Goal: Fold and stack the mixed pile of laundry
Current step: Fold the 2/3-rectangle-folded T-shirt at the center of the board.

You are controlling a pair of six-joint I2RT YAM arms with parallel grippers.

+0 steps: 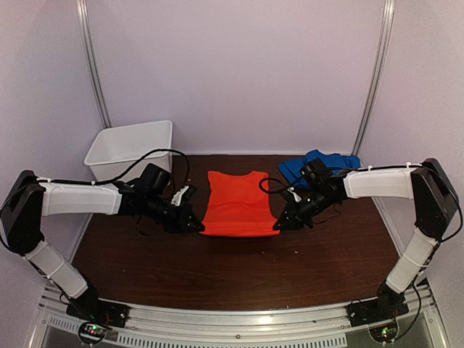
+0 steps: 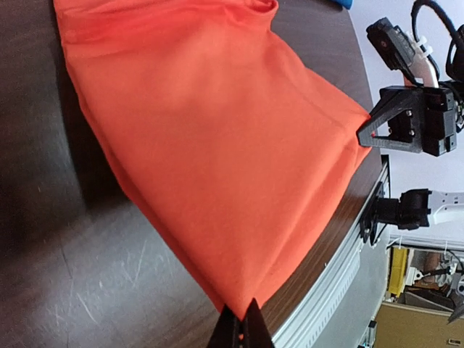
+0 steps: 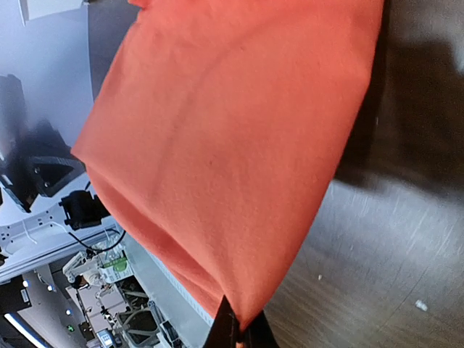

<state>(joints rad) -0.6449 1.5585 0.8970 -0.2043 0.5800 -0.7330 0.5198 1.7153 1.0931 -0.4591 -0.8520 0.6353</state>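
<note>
Left gripper [image 1: 194, 225] and right gripper [image 1: 280, 224] each pinch a near corner of the orange-red T-shirt [image 1: 239, 201] spread on the worktop [image 1: 217, 268].

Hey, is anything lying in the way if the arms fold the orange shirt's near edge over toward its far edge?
Nothing visible does. The left gripper and right gripper pinch the orange T-shirt at its near corners, and its top is bare. The blue garment lies apart, at the far right.

Matt, soft orange-red cloth T-shirt [image 1: 239, 203]; scratched, faintly glossy dark wood table [image 1: 217, 268]; smooth white plastic bin [image 1: 127, 141]
</note>
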